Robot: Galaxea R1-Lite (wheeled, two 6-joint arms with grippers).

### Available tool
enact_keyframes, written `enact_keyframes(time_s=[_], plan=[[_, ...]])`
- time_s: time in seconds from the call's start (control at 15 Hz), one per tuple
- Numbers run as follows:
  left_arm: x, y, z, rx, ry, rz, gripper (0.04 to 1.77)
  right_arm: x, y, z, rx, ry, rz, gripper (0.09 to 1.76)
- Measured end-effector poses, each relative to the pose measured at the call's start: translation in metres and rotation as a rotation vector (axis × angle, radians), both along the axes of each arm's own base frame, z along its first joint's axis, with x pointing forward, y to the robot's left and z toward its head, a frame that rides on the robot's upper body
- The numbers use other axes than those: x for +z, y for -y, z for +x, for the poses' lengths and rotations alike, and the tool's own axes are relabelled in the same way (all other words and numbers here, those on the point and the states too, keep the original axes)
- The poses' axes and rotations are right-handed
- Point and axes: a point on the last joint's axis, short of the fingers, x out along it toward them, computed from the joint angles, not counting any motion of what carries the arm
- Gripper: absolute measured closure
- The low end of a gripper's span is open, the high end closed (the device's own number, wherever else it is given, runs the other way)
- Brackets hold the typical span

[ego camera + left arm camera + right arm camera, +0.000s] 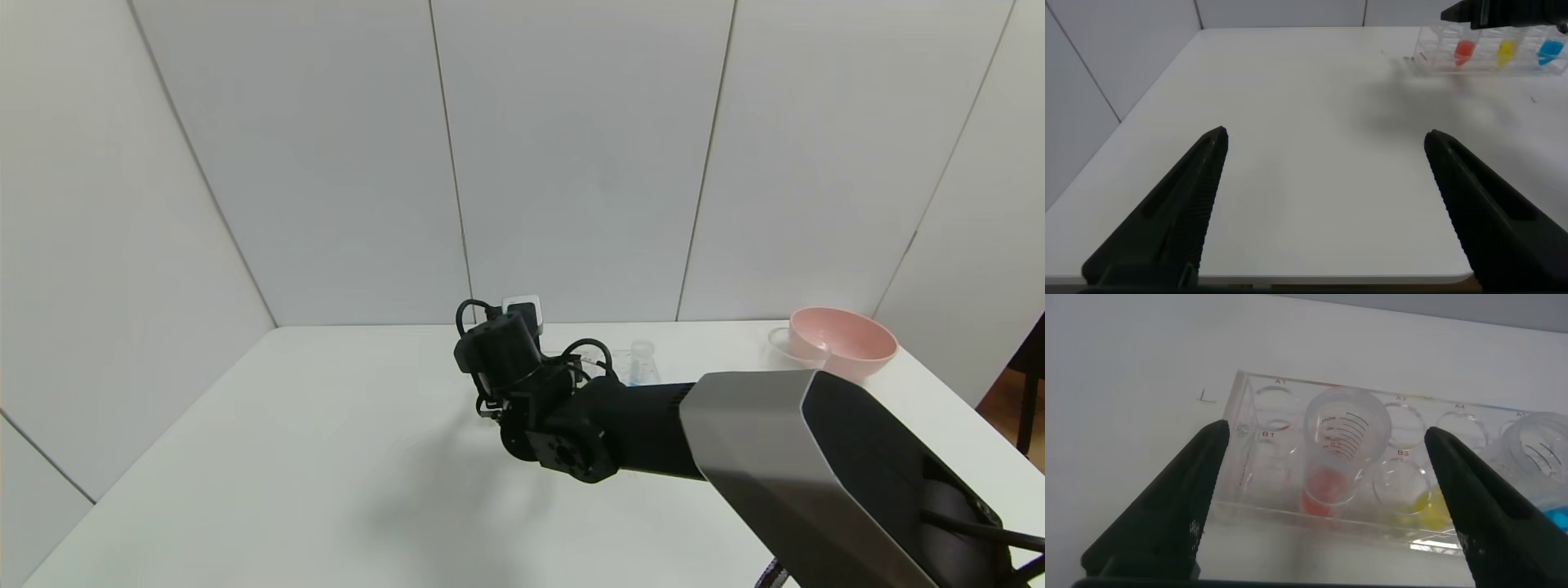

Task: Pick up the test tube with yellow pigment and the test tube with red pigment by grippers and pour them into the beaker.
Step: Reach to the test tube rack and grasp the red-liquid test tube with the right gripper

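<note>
The red tube (1335, 457) stands in a clear rack (1249, 469) with red-orange liquid at its base. The yellow tube (1413, 494) stands two holes along. My right gripper (1327, 433) is open just above the rack, with one finger on each side of the red tube and apart from it. In the head view my right arm (522, 384) hides most of the rack. My left gripper (1327, 137) is open and empty, over the table's front edge; from there the red tube (1463, 51) and yellow tube (1505, 53) show far off. The beaker (785, 343) stands beside the pink bowl.
A blue-liquid tube (1539, 461) stands in the rack past the yellow one; it also shows in the head view (642, 363). A pink bowl (845, 343) sits at the far right of the white table (286, 457). White walls close the back and left.
</note>
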Motion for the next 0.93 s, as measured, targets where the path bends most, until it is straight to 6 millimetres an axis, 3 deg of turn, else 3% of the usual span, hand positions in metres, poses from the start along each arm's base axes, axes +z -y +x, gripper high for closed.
enact_keyframes(time_s=[0.2,0.27,0.47,0.73,0.8,0.93], plan=[[0.0,0.0,0.0,0.0,0.0,0.0,0.09,-0.0042,-0.0002,0.0009,0.0,-0.005,-0.006,0.14],[0.0,0.0,0.0,0.0,0.0,0.0,0.09,-0.0048,-0.0003,0.001,0.0,-0.006,-0.006,0.21],[0.0,0.0,0.0,0.0,0.0,0.0,0.09,-0.0049,-0.0003,0.0012,0.0,-0.005,-0.005,0.69],[0.0,0.0,0.0,0.0,0.0,0.0,0.09,-0.0038,0.001,0.0011,0.0,-0.011,-0.009,1.12],[0.0,0.0,0.0,0.0,0.0,0.0,0.09,-0.0033,0.0014,0.0013,-0.001,-0.011,-0.009,1.35],[0.0,0.0,0.0,0.0,0.0,0.0,0.09,-0.0025,0.0012,0.0009,0.0,-0.01,-0.007,1.35]])
